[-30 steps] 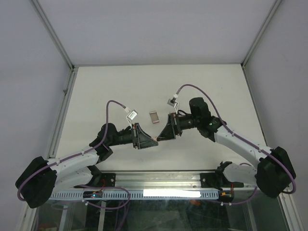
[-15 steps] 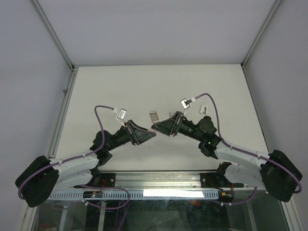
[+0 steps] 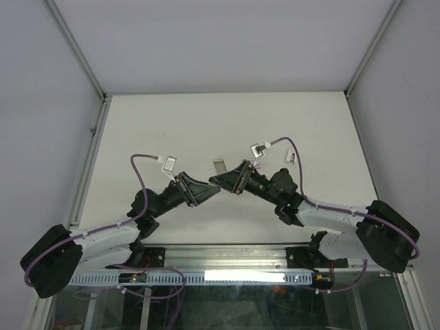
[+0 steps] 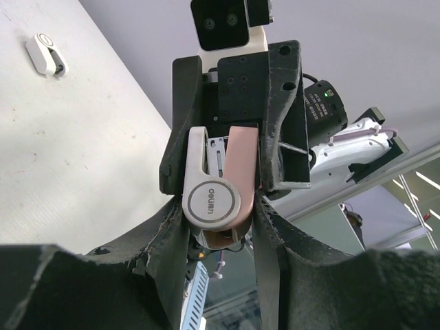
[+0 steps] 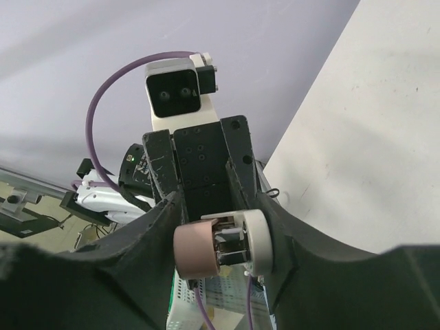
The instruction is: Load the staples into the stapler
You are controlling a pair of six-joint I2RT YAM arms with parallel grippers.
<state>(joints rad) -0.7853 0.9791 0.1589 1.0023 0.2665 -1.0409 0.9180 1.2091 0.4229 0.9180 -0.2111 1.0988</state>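
- The stapler (image 4: 220,192) is off the bench (image 3: 172,124), held in the air where the two arms meet, just below the middle of the overhead view.
- The left jaws are clamped on its round hinge end, with the logo facing the left wrist camera. The white half sits to the left and the pink half to the right, and both run up the frame toward the other arm.
- The right jaws flank the free ends of the two halves, pink at the left and white at the right in the right wrist view. They are still closing on the stapler, one finger beside each half.
- Judgement: once there is a grip on both ends, one arm can steady the hinge while the other works the halves apart to bare the magazine. Its metal channel shows between them.
- The staples (image 3: 220,166) lie flat on the bench just above the meeting jaws in the overhead view, touched by neither arm. They are near at hand for the loading step, which has not yet begun.
- A small white object (image 4: 47,55) lies apart on the bench, at the upper left of the left wrist view.
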